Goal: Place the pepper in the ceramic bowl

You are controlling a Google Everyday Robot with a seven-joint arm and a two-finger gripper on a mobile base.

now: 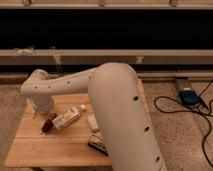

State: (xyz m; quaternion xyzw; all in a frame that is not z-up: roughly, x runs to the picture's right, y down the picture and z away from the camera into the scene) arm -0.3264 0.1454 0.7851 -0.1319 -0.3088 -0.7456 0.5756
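Pre-grasp stage, aimed at the pepper (48, 123) on the worktop (50, 150), just left of the bottle (67, 118). Hovering the gripper (42, 109) behind-left of that bottle, fingers wide, empty. Next: lower, straddle it, close.

The gripper (42, 108), at the back-left corner of the table (45, 150), is largely masked by the wrist (37, 92). The ceramic bowl is hidden behind the arm (120, 110), which is cropped below.

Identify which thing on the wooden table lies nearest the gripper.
The small slender dark red pepper, lying just in front of the gripper on the left; the white labelled bottle lies further right, and the dark rectangular box farther still.
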